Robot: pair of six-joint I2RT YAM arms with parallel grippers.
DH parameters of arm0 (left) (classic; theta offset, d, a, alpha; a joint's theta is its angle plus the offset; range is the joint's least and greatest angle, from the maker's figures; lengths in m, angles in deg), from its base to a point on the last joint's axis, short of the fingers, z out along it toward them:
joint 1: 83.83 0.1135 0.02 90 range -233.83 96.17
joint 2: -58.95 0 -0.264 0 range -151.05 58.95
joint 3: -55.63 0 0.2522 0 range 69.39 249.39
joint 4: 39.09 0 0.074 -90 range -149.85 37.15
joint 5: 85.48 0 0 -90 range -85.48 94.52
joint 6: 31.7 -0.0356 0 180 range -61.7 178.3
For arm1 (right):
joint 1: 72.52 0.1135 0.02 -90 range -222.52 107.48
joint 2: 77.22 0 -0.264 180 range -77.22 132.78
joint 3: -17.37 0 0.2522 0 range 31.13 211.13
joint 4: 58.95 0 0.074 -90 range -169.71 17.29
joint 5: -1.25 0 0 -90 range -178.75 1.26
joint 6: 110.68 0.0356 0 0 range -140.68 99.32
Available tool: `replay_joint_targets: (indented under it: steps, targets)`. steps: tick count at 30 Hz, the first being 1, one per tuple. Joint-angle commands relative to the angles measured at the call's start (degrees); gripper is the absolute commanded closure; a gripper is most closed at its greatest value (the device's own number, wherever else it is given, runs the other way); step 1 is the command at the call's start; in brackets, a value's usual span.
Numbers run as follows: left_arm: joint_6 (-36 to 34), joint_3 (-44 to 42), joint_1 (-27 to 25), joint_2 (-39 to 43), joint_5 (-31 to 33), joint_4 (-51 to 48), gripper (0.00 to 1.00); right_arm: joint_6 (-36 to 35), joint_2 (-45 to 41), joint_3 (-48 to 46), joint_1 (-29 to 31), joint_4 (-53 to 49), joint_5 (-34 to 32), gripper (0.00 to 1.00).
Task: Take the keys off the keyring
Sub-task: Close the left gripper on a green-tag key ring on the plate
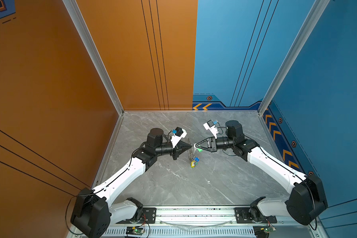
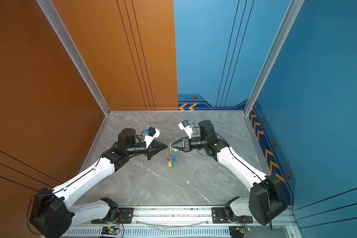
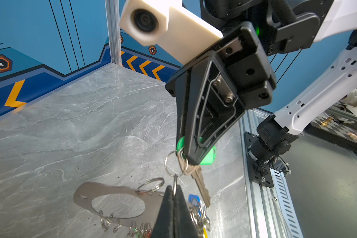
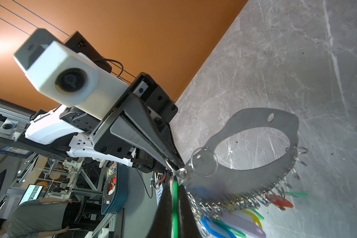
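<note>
Both grippers meet tip to tip above the middle of the table. My left gripper (image 3: 174, 191) (image 1: 191, 146) (image 2: 167, 145) is shut on a small silver split ring (image 3: 175, 181). This ring links to a second ring (image 3: 171, 164) that carries a silver key (image 3: 201, 185) with a green tag (image 3: 209, 157). My right gripper (image 4: 174, 182) (image 1: 195, 144) (image 2: 171, 145) is shut on that green tag (image 4: 175, 197) (image 1: 200, 150). The flat grey keyring (image 4: 245, 181) (image 3: 85, 197) hangs beside the tips. More keys dangle from its fringe, with blue (image 4: 210, 226), pale (image 4: 241, 224), yellow (image 4: 254, 216) and red (image 4: 280, 203) tags.
The grey marble table (image 1: 173, 185) is walled in orange on the left and blue behind and on the right. A metal rail (image 1: 194, 214) with both arm bases runs along the front edge. In both top views the tag bunch (image 1: 194, 161) (image 2: 171, 161) hangs lowest.
</note>
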Motion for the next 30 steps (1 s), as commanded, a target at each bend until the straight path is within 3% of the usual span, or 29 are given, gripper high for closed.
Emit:
replay_joint_targets:
  steps: [1,13,30]
  targets:
    - [-1.8,1.1,-0.7,0.0,0.0,-3.6,1.00,-1.1,-1.5,3.5,-1.9,0.4,-2.8,1.00]
    - [-3.8,1.8,-3.0,-2.2,0.8,-7.0,1.00,0.0,-0.4,5.6,-2.5,0.1,-2.7,1.00]
    - [-5.5,2.1,-5.1,-1.5,1.6,-9.1,1.00,7.9,1.4,7.0,-6.5,-1.1,-5.2,1.00]
